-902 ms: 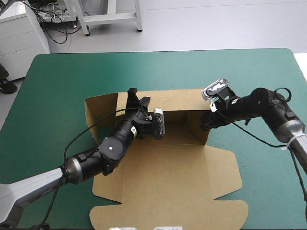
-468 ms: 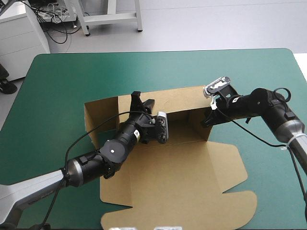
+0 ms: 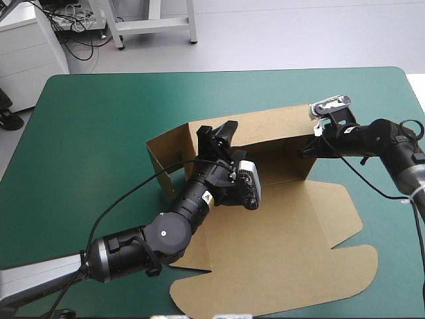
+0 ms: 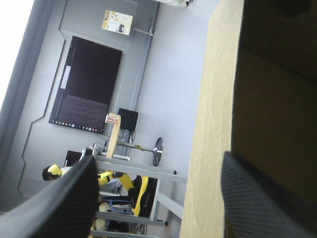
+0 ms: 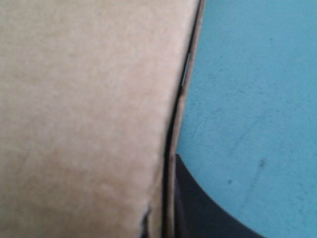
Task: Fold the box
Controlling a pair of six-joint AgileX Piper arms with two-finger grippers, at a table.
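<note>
Surface first: it's a table (image 3: 99,119) under a teal-green cover (image 3: 372,93). Bare cover shows all round the box (image 3: 285,252), widest to the box's left and beyond its raised back wall. Nothing else lies near the box.

The box is a brown cut sheet, half set up. The long back wall stands upright, with a short flap bent forward at its left end and a side wall up at its right end. The big lid panel with its rounded tabs lies flat on the cover, spreading from the walls toward the robot and out to the right.

The only thing in the way is the left arm (image 3: 172,232), which crosses the box's flat panel on a slant and hides part of the floor and the inside of the back wall.

The left gripper (image 3: 218,131) sits at the top edge of the back wall, near its left end. Its black fingers (image 4: 74,203) stand wide apart, and in its wrist view the board's edge runs up between them without being pinched.

The right gripper (image 3: 307,151) is at the box's right rear corner, clamped on the side wall there. Its wrist view shows one black finger (image 5: 198,213) tight against the board's edge, with cover just past it; the other finger is hidden by board.
</note>
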